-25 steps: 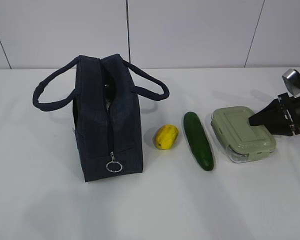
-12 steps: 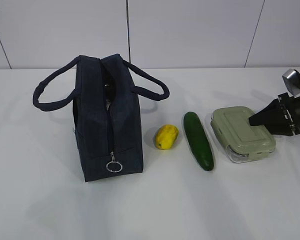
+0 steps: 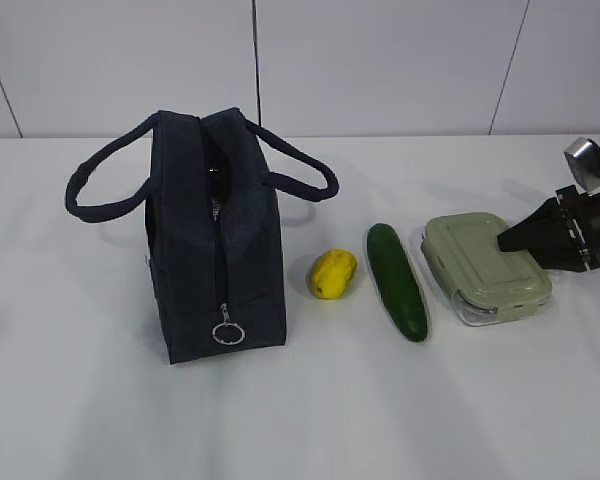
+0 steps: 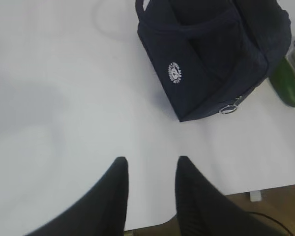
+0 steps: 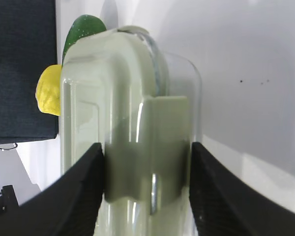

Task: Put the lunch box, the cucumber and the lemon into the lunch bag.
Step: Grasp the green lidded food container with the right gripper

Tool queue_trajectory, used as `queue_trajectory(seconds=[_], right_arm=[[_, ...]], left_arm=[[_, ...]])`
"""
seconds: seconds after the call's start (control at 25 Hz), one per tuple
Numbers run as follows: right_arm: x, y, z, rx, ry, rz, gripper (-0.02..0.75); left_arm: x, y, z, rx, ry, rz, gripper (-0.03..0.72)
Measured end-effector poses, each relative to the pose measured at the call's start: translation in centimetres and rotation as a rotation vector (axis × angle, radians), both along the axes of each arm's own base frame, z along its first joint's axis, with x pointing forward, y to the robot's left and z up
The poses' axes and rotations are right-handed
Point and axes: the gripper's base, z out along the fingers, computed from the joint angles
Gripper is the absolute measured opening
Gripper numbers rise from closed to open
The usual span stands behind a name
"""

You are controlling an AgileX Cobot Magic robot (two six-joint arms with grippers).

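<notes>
The dark navy lunch bag stands upright on the white table, its silver ring pull low on the near end; the left wrist view shows its round white logo. To its right lie the yellow lemon, then the dark green cucumber, then the lunch box with its sage-green lid. My right gripper reaches in from the right, its fingers pressed on both sides of the lunch box's clasp end. My left gripper hangs open over bare table, holding nothing.
The table's front edge and the floor beyond it show just below my left gripper. A white panelled wall stands behind the table.
</notes>
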Motion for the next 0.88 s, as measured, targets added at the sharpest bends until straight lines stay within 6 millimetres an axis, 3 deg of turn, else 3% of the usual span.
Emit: queue_trajectory(seconds=[0.32,0.64,0.76,0.88], right_arm=[[0.0,0.0,0.0,0.000,0.000,0.000,0.393],[0.0,0.0,0.0,0.002,0.000,0.000,0.393],[0.0,0.0,0.0,0.003,0.000,0.000,0.393],[0.0,0.0,0.0,0.003,0.000,0.000,0.392]], left_arm=[[7.3,-0.6,0.6,-0.078,0.201,-0.045,0.209],[15.2,-1.9,1.8,-0.154,0.241,-0.170,0.207],[17.6,-3.7,1.4,-0.144,0.271,-0.243,0.207],[19.1,-6.9,0.9,-0.121,0.278,-0.343,0.207]])
